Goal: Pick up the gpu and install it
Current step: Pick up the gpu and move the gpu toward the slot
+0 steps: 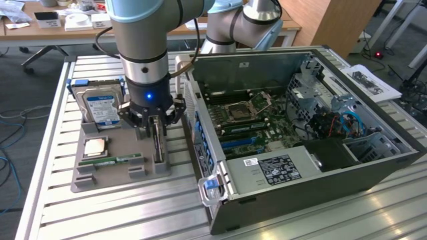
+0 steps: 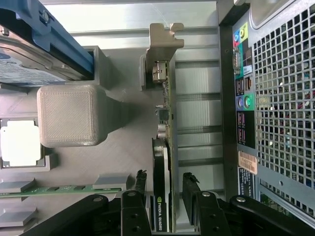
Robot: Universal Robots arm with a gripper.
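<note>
The gpu (image 1: pixel 159 145) stands on its edge in a slot of the grey holder tray (image 1: pixel 120 177), on the side nearest the computer case. My gripper (image 1: pixel 157 131) has come down over it from above. In the wrist view the gpu (image 2: pixel 165 118) is a thin card with a metal bracket at its far end and a black cooler at the near end. My gripper (image 2: pixel 165 179) is open and straddles the card. One black finger (image 2: pixel 141 186) is on each side of it, and a small gap shows between each pad and the card.
The tray also holds a hard drive with a blue label (image 1: pixel 100 105), a square processor (image 1: pixel 95 146) and a green memory stick (image 1: pixel 110 161). The open computer case (image 1: pixel 373 165) lies at the exterior view's right, its motherboard (image 1: pixel 247 117) exposed. Its rear panel (image 2: pixel 275 98) is close beside the gpu.
</note>
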